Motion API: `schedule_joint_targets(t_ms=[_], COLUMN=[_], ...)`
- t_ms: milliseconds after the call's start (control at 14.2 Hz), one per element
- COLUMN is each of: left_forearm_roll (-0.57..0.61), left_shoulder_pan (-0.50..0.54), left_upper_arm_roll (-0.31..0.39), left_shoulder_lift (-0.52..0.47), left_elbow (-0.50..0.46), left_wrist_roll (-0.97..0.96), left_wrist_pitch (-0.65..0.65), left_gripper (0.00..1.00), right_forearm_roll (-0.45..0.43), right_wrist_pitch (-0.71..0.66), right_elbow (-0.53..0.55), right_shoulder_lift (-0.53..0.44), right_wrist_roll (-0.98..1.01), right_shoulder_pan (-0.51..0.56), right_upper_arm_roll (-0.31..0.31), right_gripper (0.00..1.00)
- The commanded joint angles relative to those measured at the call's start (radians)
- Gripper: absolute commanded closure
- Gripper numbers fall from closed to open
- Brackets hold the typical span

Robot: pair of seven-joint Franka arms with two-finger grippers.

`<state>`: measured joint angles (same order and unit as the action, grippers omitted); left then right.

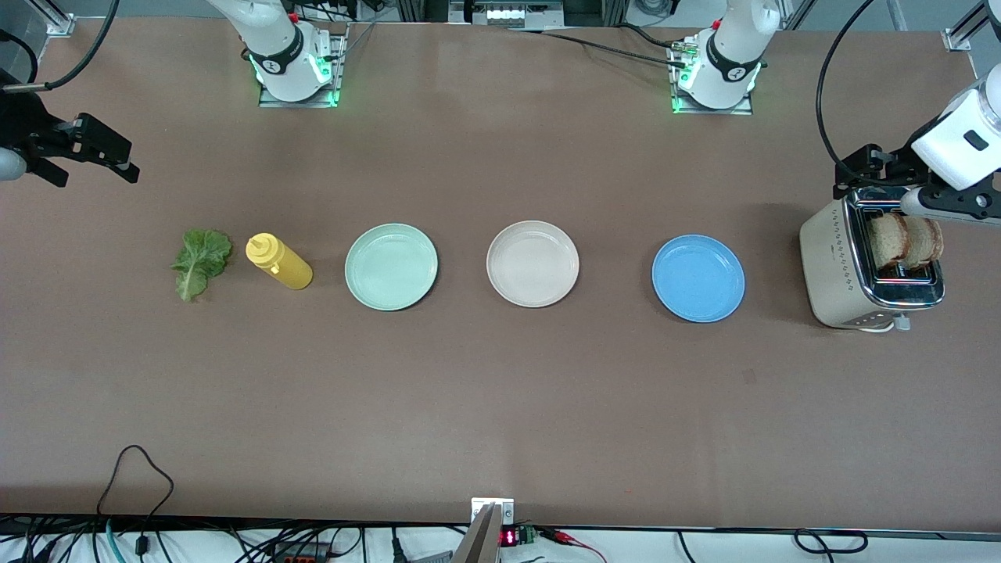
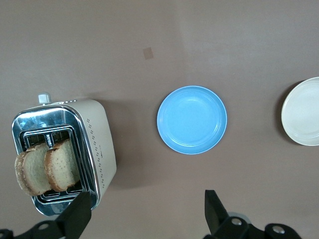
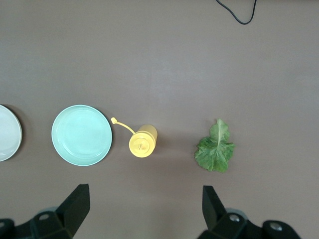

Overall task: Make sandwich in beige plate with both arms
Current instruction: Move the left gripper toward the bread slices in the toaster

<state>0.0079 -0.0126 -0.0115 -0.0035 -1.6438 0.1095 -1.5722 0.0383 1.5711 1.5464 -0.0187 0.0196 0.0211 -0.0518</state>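
The beige plate (image 1: 532, 263) is empty, between a mint-green and a blue plate; its edge shows in both wrist views (image 2: 304, 112) (image 3: 7, 133). Two toasted bread slices (image 1: 905, 241) (image 2: 47, 167) stand upright in the toaster (image 1: 841, 266) (image 2: 97, 144) at the left arm's end. A green lettuce leaf (image 1: 202, 262) (image 3: 215, 152) lies flat at the right arm's end. My left gripper (image 1: 899, 184) (image 2: 148, 214) is open and empty, over the toaster's edge. My right gripper (image 1: 90, 172) (image 3: 144, 209) is open and empty, over bare table by the lettuce.
The mint-green plate (image 1: 391, 267) (image 3: 81, 135) and blue plate (image 1: 698, 278) (image 2: 192, 119) are empty. A yellow squeeze bottle (image 1: 279, 261) (image 3: 142, 141) stands between the lettuce and the mint-green plate. Cables run along the table edge nearest the front camera.
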Motion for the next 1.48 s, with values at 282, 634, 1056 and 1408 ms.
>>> schedule_joint_targets(t_ms=[282, 634, 1056, 1408], left_forearm_roll=[0.007, 0.003, 0.004, 0.03], left_shoulder_pan=[0.0, 0.008, 0.009, 0.031], left_upper_arm_roll=[0.005, 0.005, 0.005, 0.008], left_shoulder_lift=[0.003, 0.005, 0.049, 0.126], left_elbow=[0.021, 0.021, 0.021, 0.074], left_wrist_roll=[0.013, 0.021, 0.013, 0.018], left_wrist_pitch=[0.023, 0.049, 0.096, 0.101], left_gripper=[0.0, 0.0, 0.0, 0.0], right_forearm_roll=[0.011, 0.011, 0.011, 0.011], right_wrist_pitch=[0.012, 0.012, 0.012, 0.013], right_elbow=[0.02, 0.02, 0.02, 0.02], right_shoulder_lift=[-0.018, -0.018, -0.018, -0.018], right_wrist_roll=[-0.013, -0.013, -0.012, -0.012], right_shoulder_pan=[0.005, 0.005, 0.005, 0.005], right_upper_arm_roll=[-0.007, -0.007, -0.007, -0.007], right_gripper=[0.0, 0.0, 0.0, 0.0])
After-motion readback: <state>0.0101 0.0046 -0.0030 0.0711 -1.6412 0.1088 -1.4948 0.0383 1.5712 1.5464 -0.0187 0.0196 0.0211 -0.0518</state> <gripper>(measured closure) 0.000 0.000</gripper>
